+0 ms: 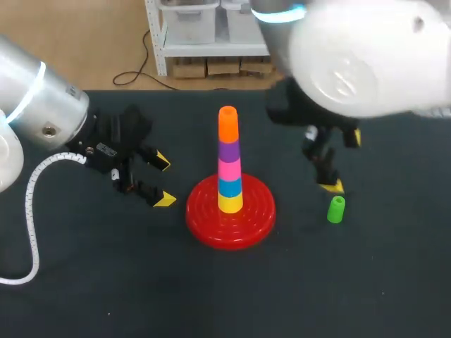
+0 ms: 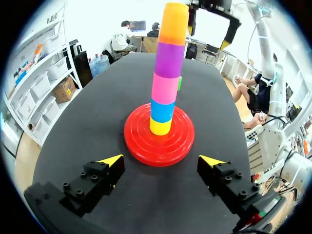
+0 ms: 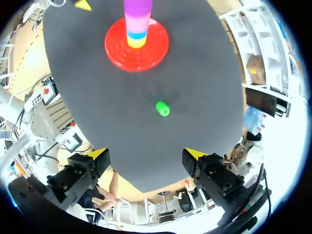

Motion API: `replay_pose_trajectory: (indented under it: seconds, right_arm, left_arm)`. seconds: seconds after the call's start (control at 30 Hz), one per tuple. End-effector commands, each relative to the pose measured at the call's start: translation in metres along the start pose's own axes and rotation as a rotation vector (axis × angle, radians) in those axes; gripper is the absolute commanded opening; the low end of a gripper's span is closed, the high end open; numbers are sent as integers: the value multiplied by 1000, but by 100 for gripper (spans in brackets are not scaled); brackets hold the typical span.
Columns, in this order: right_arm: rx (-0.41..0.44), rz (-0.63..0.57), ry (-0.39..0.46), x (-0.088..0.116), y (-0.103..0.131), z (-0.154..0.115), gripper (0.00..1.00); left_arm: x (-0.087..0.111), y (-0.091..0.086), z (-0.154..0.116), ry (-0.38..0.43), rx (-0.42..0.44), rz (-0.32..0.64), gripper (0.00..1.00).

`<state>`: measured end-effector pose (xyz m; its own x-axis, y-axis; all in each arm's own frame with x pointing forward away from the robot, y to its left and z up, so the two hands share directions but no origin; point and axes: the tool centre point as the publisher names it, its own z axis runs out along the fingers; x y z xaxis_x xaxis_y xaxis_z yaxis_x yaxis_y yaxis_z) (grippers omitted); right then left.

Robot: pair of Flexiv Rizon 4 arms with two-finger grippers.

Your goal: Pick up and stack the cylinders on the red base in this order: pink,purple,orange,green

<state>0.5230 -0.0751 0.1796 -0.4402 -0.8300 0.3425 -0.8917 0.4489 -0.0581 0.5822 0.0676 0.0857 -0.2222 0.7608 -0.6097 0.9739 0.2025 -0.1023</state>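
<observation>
1. While it holds nothing, the right gripper (image 3: 146,156) hangs with fingers spread wide.
2. Just ahead, the green cylinder (image 3: 162,108) rests on the table (image 3: 204,73).
3. Probably light, stiff, slick plastic: pinch across its middle.
4. Farther ahead, the red base (image 3: 114,53) bears a stack topped by the orange cylinder (image 1: 227,123).

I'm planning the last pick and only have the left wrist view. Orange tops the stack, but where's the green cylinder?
Observer: The green cylinder is on the table, to the right of the red base and apart from it. It seems to stand upright.
Operator: Is the right end effector holding it?
Observer: No. The right end effector is open and empty, and the cylinder stands on the table ahead of it.
</observation>
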Motion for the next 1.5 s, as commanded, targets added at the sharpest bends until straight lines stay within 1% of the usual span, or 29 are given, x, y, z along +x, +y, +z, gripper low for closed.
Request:
replay_pose_trajectory:
  seconds: [0.03, 0.07, 0.17, 0.3, 0.4, 0.53, 0.57, 0.6, 0.67, 1.23, 1.27, 1.47, 1.5]
  right_arm:
    - [-36, 3, -100, 10, -4, 40, 100]
    - [-52, 4, -120, 9, -5, 45, 100]
    - [-60, 4, -134, 6, -6, 53, 100]
    - [-56, 3, -156, 1, -9, 61, 100]
    - [-56, 16, -178, -3, -16, 67, 100]
    - [-62, 26, -185, -10, -27, 76, 100]
    - [-68, 36, -189, -12, -29, 78, 100]
    - [-92, 43, -201, -13, -31, 80, 100]
    - [-115, 40, -199, -13, -31, 79, 100]
    - [-115, 40, -199, -13, -31, 79, 100]
    - [-101, 53, -189, -15, -31, 81, 100]
    - [-114, 85, -215, -18, -42, 83, 100]
    - [-130, 88, -224, -19, -45, 84, 100]
  left_arm:
    - [-1, 1, 0, 4, 1, -1, 100]
    - [-1, 1, 0, 4, 1, -1, 100]
    - [-1, 1, 0, 4, 1, -1, 100]
    - [-1, 1, 0, 4, 1, -1, 100]
    - [-1, 1, 0, 4, 1, -1, 100]
    - [-1, 1, 0, 4, 1, -1, 100]
    - [-1, 1, 0, 4, 1, -1, 100]
    - [-1, 1, 0, 4, 1, -1, 100]
    - [-1, 1, 0, 4, 1, -1, 100]
    - [-1, 1, 0, 4, 1, -1, 100]
    - [-1, 1, 0, 4, 1, -1, 100]
    - [-1, 1, 0, 4, 1, -1, 100]
    - [-1, 1, 0, 4, 1, -1, 100]
